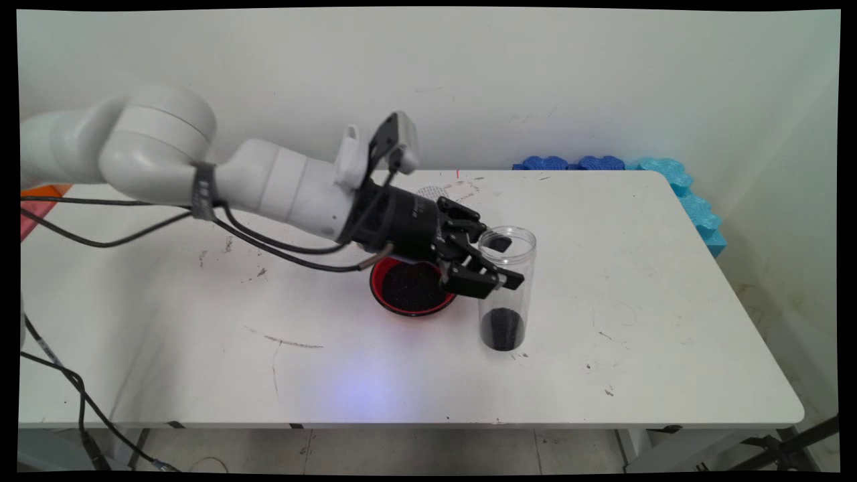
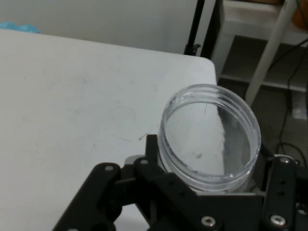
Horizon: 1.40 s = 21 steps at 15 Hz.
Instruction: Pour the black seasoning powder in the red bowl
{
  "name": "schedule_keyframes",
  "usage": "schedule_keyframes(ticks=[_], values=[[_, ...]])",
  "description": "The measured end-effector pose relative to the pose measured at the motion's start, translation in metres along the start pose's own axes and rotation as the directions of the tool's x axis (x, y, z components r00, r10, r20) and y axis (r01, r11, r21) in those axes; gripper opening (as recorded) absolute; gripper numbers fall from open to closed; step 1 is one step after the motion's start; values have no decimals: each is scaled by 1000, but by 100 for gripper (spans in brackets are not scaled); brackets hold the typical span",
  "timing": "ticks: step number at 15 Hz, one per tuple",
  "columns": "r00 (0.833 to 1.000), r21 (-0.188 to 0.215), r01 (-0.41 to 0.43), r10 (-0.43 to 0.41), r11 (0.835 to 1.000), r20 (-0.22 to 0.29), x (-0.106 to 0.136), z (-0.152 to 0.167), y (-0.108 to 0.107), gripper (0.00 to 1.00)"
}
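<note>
I have the gripper (image 1: 492,278) at the clear plastic jar (image 1: 507,288), which is held upright above the white worktop (image 1: 636,301). In the hand view the jaws sit on both sides of the jar, just under its open rim, and they seem closed on it, though I cannot see the contact itself. The jar holds a little dark material at its bottom and is lifted, not tilted. Just beside it, on its left in the main view, stands a red bowl (image 1: 410,286) with dark grains inside
</note>
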Motion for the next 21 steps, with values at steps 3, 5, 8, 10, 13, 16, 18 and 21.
schedule_keyframes(ticks=[3,5,8,10,13,16,18,21], values=[[1000,-14,27,-27,1000,-2,9,-16,2,0],[999,-26,51,-51,998,-1,15,-28,3,0],[994,-43,105,-105,994,4,25,-50,3,0],[991,-47,136,-135,990,9,29,-60,2,0],[980,-54,197,-196,979,26,32,-78,0,0],[966,-56,255,-253,965,49,29,-90,1,0],[951,-58,305,-300,951,70,25,-94,1,0],[929,-65,363,-356,929,102,18,-96,1,0]])
